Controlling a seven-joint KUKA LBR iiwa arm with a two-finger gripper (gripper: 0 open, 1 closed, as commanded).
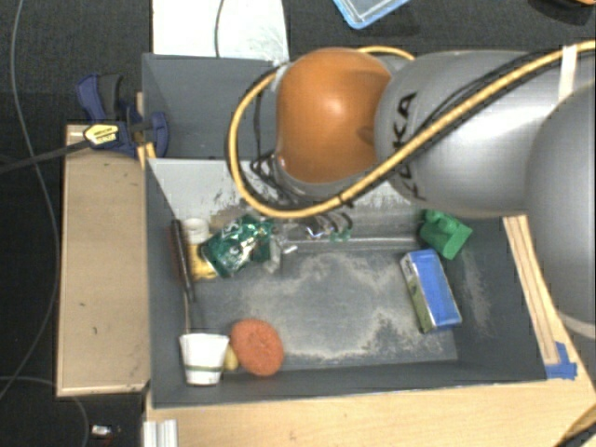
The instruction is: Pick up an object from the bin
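Note:
My gripper (296, 237) hangs low at the back middle of the bin, mostly hidden under the arm's orange cover. Right beside it on the left lies a crumpled green and white foil packet (236, 244), touching or nearly touching the gripper's metal end. A yellow piece (203, 267) peeks out from under the packet's left side. A small white cylinder (194, 229) stands just behind that, by the left wall.
A dark stick (182, 273) lies along the left wall. A white cup (203, 354) and a round orange-red pad (256, 346) sit at the front left. On the right are a blue box (431, 290) and a green block (444, 233). The arm covers the back right.

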